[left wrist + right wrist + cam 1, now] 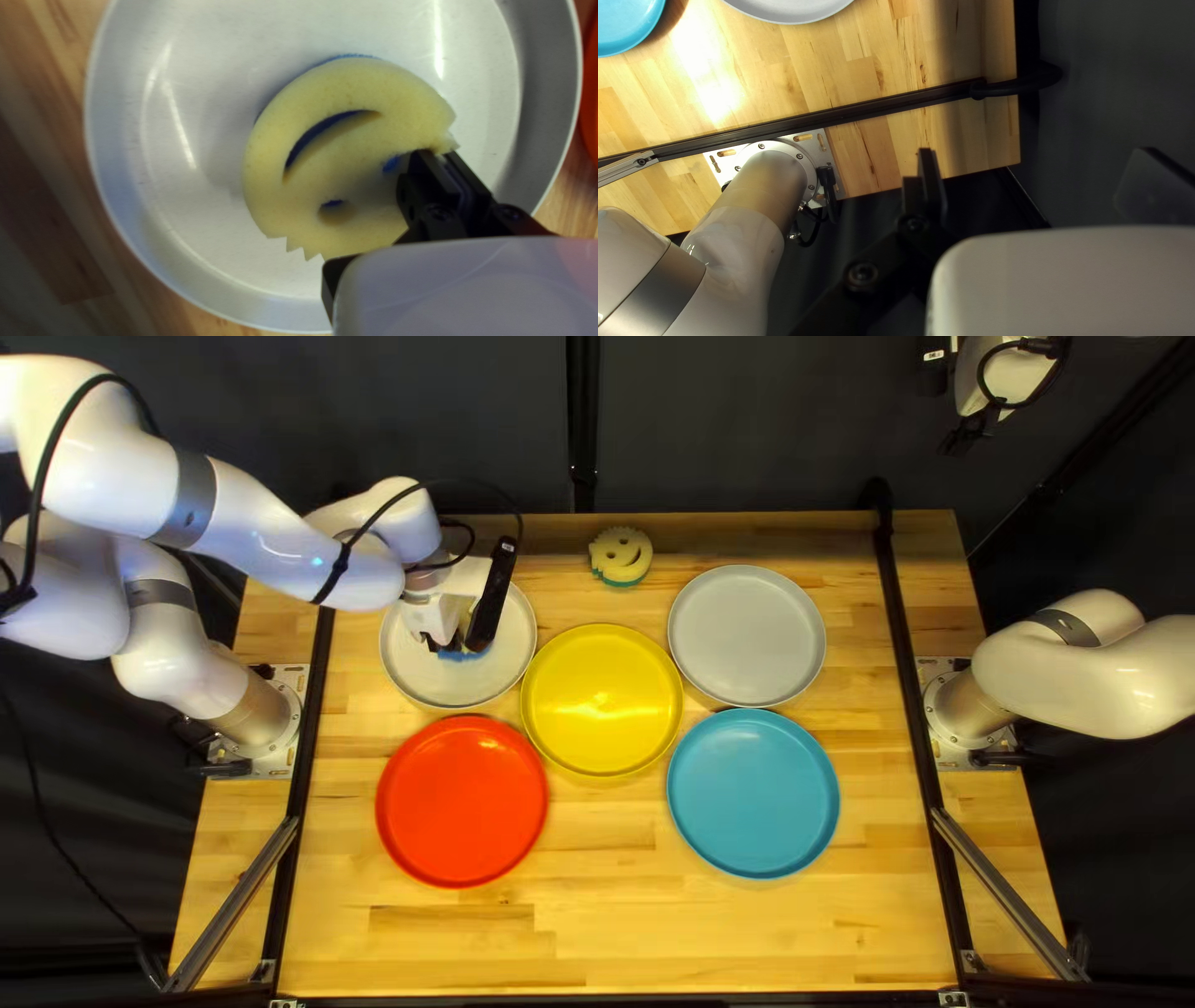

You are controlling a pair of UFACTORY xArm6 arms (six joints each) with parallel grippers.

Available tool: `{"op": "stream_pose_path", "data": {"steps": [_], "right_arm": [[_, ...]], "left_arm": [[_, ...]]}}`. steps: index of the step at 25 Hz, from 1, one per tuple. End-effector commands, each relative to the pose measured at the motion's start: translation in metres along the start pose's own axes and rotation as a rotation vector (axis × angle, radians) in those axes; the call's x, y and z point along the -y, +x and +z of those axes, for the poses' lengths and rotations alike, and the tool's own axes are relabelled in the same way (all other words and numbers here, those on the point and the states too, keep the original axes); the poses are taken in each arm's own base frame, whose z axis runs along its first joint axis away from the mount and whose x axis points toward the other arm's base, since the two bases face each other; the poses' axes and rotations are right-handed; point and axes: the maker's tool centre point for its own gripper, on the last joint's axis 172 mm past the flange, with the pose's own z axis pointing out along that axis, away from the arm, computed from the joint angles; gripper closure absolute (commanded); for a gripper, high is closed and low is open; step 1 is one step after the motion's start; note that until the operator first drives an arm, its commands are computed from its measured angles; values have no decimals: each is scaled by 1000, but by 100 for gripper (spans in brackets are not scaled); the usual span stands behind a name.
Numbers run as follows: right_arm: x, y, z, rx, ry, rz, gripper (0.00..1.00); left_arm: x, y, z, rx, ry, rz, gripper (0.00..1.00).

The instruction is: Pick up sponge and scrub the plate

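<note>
Over the off-white plate [408, 675] at the back left of the top left view is my left gripper [467, 641], with a bit of blue sponge [458, 656] showing beneath it. The left wrist view shows this round yellow smiley sponge [355, 87], blue underneath, lying over the inside of the plate [180, 242]. My left gripper [439, 158] is shut on its edge beside an eye hole; the fingertips are partly hidden in the foam. My right gripper [969, 436] is raised beyond the table's back right. In the right wrist view, the right gripper [1042, 180] has widely parted fingers, nothing between them.
A second smiley sponge [620, 556], green underneath, lies near the back edge. Yellow [601, 700], red [462, 800], light grey [746, 636] and blue [753, 793] plates lie on the table [623, 921]. Dark rails [913, 672] run along both sides by the arm bases.
</note>
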Motion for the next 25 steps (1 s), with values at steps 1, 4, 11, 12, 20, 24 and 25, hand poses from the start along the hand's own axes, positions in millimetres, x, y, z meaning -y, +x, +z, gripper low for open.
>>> {"op": "stream_pose_path", "data": {"steps": [1, 4, 11, 12, 20, 24, 25], "right_arm": [[0, 0, 0, 0, 0, 0, 0], [0, 0, 0, 0, 0, 0, 0], [0, 0, 0, 0, 0, 0, 0], [0, 0, 0, 0, 0, 0, 0], [0, 0, 0, 0, 0, 0, 0], [0, 0, 0, 0, 0, 0, 0], [0, 0, 0, 0, 0, 0, 0]], "left_arm": [[-15, 7, 6, -4, -1, 14, 100], [-33, 9, 9, 2, -5, 26, 100], [-68, -5, 9, 37, -23, 54, 100], [-68, -7, 12, 40, -27, 55, 100], [-46, 3, 15, 41, -39, 55, 100], [-25, 18, 11, 21, -41, 54, 100], [-22, 20, 10, 18, -40, 53, 100]]}}
